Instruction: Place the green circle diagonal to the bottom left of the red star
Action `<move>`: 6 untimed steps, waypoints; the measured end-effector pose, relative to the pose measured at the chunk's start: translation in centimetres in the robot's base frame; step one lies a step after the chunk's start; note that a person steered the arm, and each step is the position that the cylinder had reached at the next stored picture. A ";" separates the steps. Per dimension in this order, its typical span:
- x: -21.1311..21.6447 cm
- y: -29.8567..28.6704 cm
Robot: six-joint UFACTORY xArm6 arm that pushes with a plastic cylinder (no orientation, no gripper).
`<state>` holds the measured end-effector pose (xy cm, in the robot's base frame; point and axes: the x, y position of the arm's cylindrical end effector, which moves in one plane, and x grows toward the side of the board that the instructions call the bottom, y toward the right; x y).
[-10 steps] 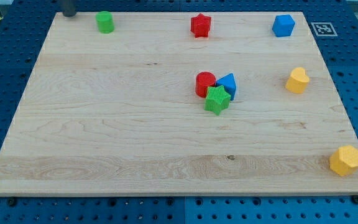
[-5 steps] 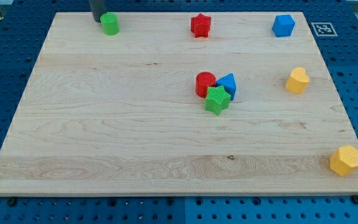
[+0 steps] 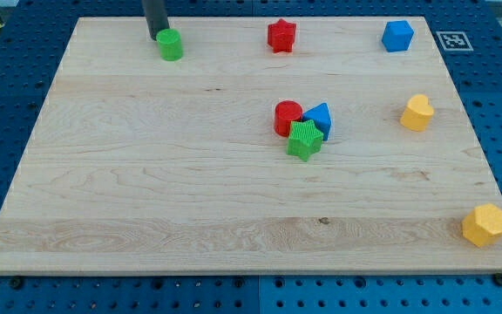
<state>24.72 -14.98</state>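
The green circle (image 3: 171, 44) sits near the board's top edge, left of centre. My tip (image 3: 158, 36) touches its upper left side; the dark rod rises from there out of the view's top. The red star (image 3: 281, 35) lies at the top middle, well to the right of the green circle and slightly higher.
A red circle (image 3: 287, 117), a blue triangle (image 3: 319, 119) and a green star (image 3: 304, 139) cluster at the board's middle. A blue cube (image 3: 397, 36) is at the top right. A yellow heart (image 3: 417, 112) is at the right, a yellow hexagon (image 3: 485, 225) at the bottom right.
My tip has moved right and down along the top edge, reached the green circle and pushed it right and slightly down. The other blocks have not moved.
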 end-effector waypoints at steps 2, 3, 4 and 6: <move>3.2 1.3; 3.9 1.3; 4.7 1.3; 5.8 1.3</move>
